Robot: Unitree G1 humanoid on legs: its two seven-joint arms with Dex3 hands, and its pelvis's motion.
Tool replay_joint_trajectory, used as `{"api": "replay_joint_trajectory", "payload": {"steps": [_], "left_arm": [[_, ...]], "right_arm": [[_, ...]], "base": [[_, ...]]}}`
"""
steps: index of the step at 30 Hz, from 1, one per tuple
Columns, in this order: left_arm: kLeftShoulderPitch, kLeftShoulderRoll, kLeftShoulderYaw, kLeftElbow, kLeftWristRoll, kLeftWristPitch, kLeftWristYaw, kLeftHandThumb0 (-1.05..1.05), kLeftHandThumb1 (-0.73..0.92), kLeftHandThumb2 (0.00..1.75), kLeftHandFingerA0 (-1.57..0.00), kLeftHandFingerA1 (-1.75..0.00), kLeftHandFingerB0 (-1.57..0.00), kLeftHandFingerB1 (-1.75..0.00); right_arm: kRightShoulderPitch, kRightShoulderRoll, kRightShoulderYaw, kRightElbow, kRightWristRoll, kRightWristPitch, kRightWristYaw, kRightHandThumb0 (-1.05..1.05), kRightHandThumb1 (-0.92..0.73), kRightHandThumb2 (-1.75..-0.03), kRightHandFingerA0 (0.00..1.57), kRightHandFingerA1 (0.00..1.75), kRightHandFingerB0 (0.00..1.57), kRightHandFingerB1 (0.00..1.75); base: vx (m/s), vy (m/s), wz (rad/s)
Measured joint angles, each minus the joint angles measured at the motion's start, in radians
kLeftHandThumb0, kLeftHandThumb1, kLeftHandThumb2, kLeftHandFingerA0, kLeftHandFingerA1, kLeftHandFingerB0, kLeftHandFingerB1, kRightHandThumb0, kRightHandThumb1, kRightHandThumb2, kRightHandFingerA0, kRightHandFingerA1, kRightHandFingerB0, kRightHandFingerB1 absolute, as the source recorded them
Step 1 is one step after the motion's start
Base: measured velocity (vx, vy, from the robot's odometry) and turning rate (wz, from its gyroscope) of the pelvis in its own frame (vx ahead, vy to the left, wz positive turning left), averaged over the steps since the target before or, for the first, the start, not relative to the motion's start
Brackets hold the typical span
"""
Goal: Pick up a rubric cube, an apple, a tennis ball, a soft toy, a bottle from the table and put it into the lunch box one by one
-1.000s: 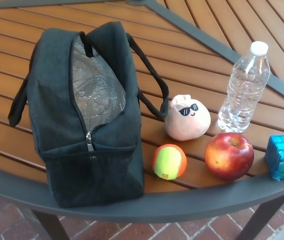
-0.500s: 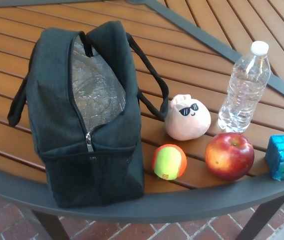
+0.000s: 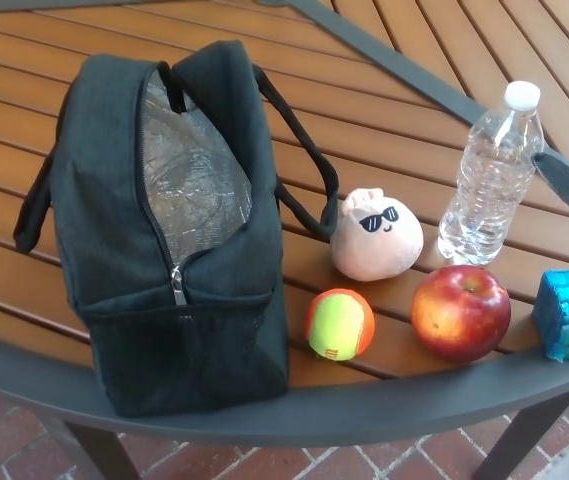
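Matt black cloth lunch bag (image 3: pixel 179 300) with crinkled silver foil lining (image 3: pixel 196 180); clear ribbed plastic bottle (image 3: pixel 491 175); glossy red apple (image 3: pixel 461 312); fuzzy felt ball (image 3: pixel 339 323); slatted varnished wooden table (image 3: pixel 384 130).

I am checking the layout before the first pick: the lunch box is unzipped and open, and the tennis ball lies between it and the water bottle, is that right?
Not quite. In the head view the lunch box is unzipped and open, but the tennis ball lies between it and the apple. The bottle stands farther back, behind the apple.
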Motion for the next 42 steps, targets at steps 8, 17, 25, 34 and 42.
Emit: {"api": "replay_joint_trajectory", "payload": {"steps": [8, 17, 25, 34, 42], "left_arm": [[0.005, 0.0, 0.001, -0.001, -0.002, 0.0, -0.003, 0.17, 0.5, 0.95, -1.01, -1.08, -0.93, -0.92], [0.006, 0.007, 0.005, 0.054, -0.009, 0.0, -0.014, 0.13, 0.51, 0.93, -0.97, -1.07, -0.92, -0.92], [0.017, 0.01, 0.002, 0.033, -0.021, 0.001, -0.021, 0.14, 0.5, 1.0, -0.99, -1.08, -0.94, -0.96], [0.025, 0.01, 0.002, 0.054, -0.035, 0.0, -0.038, 0.15, 0.48, 1.05, -1.03, -1.08, -0.95, -0.96], [0.043, 0.01, 0.006, 0.067, -0.041, 0.0, -0.048, 0.17, 0.48, 1.11, -1.08, -1.18, -0.97, -1.0]], "right_arm": [[-0.112, 0.003, 0.035, 0.161, -0.013, 0.139, 0.011, -0.69, -0.46, -0.81, 0.09, 0.57, 0.16, 0.43], [-0.16, 0.021, 0.064, 0.286, -0.028, 0.306, 0.02, -0.68, -0.56, -0.58, 0.11, 0.58, 0.23, 0.32], [-0.163, 0.04, 0.082, 0.261, -0.028, 0.332, 0.036, -0.37, -0.26, -0.89, 0.04, 0.55, 0.0, 0.48], [-0.202, 0.001, 0.207, 0.29, -0.073, 0.326, 0.089, -0.68, -0.41, -0.8, 0.02, 0.39, 0.09, 0.36], [-0.248, -0.015, 0.26, 0.413, -0.115, 0.291, 0.098, -0.72, -0.48, -0.57, 0.0, 0.33, 0.1, 0.3]], "base": [[0.0, 0.0, 0.0], [0.0, 0.0, 0.0], [0.0, 0.0, 0.0], [0.0, 0.0, 0.0], [0.0, 0.0, 0.0]]}}
